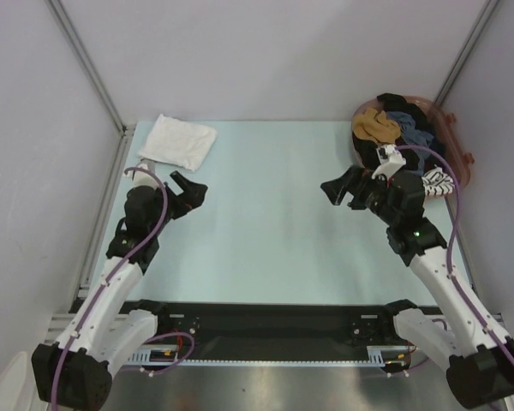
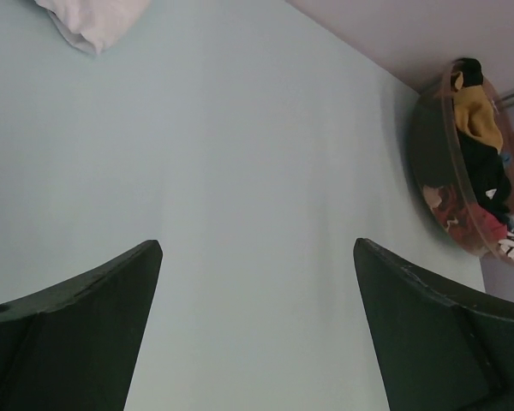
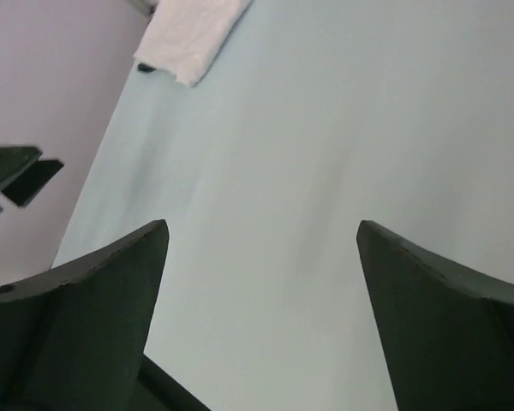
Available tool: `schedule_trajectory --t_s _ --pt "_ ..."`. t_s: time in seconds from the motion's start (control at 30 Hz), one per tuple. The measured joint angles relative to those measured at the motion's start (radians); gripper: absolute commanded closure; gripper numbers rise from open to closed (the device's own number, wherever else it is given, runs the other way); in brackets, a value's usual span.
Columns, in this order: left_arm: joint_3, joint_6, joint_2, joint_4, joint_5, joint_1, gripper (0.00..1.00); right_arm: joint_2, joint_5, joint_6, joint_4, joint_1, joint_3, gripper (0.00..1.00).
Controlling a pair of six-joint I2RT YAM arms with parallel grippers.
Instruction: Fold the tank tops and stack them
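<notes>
Left gripper point(image 2: 257, 248): jaws spread | right gripper point(image 3: 261, 227): jaws spread | white tank top point(image 1: 182, 141): folded, table point(image 1: 274, 223) far-left corner, apart from both

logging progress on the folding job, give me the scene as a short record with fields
white tank top: folded, far left corner of the table, nothing stacked on it
basket: far right corner, holds jumbled clothes
second top: none laid out on the table; a grey-blue cloth shows in the basket
left gripper: open, empty, over bare table
right gripper: open, empty, beside the basket
stack: not yet made
</notes>
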Motion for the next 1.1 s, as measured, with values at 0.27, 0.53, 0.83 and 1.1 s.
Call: schedule_trajectory --t_s 0.27,0.53,0.83,1.1 --pt "-0.132 -0.023 -0.176 -0.111 -0.187 -0.002 0.00 -0.138 0.362 -0.033 -0.200 -0.050 0.027 0.00" --pt "-0.389 -0.002 -0.473 -0.044 -0.214 -0.002 0.00 0.304 0.476 -0.043 -0.299 -0.189 0.432 0.10" --pt "-0.436 0.103 -0.490 0.070 -0.129 -0.002 0.00 0.801 0.512 -0.080 -0.403 -0.228 0.853 0.19" --pt "-0.448 0.137 -0.470 0.117 -0.089 -0.002 0.00 0.904 0.521 -0.083 -0.481 -0.232 0.932 0.17"
